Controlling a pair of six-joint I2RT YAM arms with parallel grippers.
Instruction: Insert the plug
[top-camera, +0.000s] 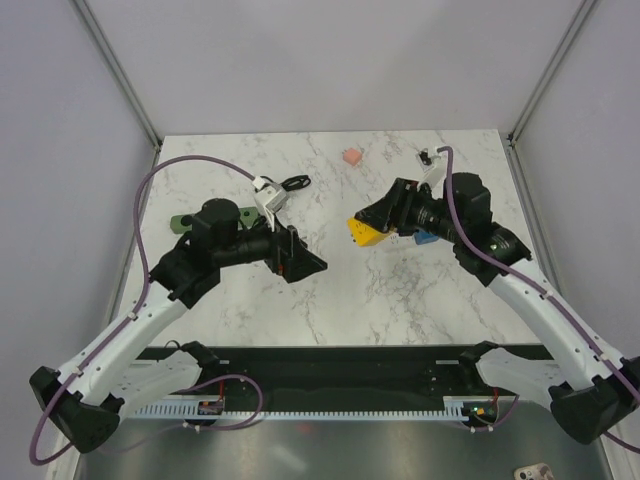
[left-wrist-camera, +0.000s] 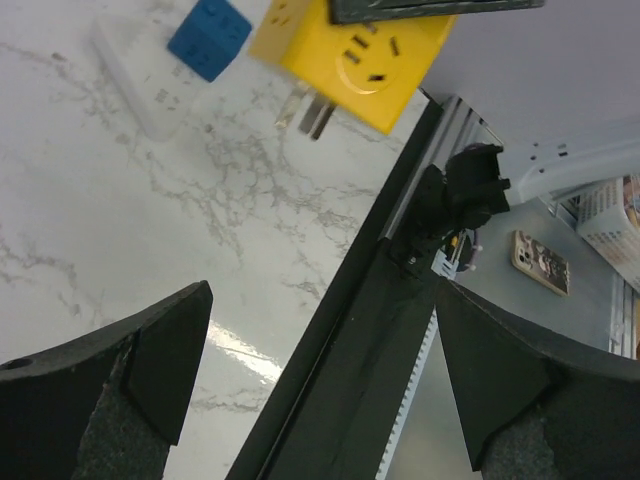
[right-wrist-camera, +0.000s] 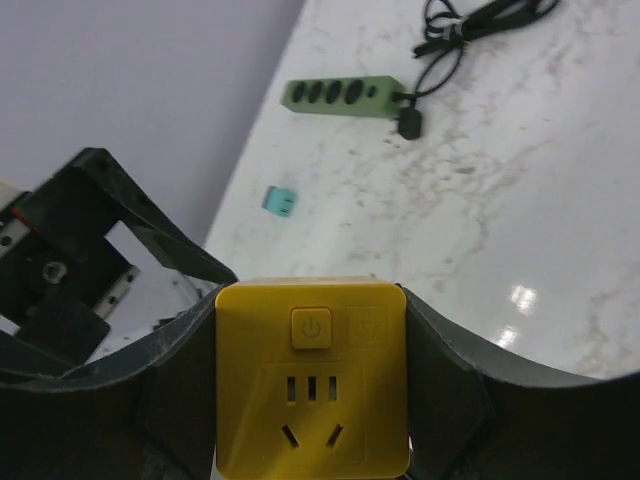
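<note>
The teal plug (right-wrist-camera: 281, 200) lies on the marble table, nearer to me than the green power strip (right-wrist-camera: 345, 95); it is hidden in the top view. My right gripper (right-wrist-camera: 310, 292) is shut on a yellow socket cube (right-wrist-camera: 312, 400) and holds it above the table (top-camera: 362, 233). The cube's metal prongs show in the left wrist view (left-wrist-camera: 310, 112). My left gripper (left-wrist-camera: 322, 292) is open and empty, high above the middle of the table and pointing toward the right gripper (top-camera: 376, 226). The left arm covers most of the green strip (top-camera: 180, 222).
A darker blue cube (top-camera: 425, 237) lies by the right gripper, next to a white strip (left-wrist-camera: 135, 85). A coiled black cable (top-camera: 293, 183) runs from the green strip. A small pink object (top-camera: 350, 157) sits at the back. A black rail (left-wrist-camera: 350, 330) borders the near edge.
</note>
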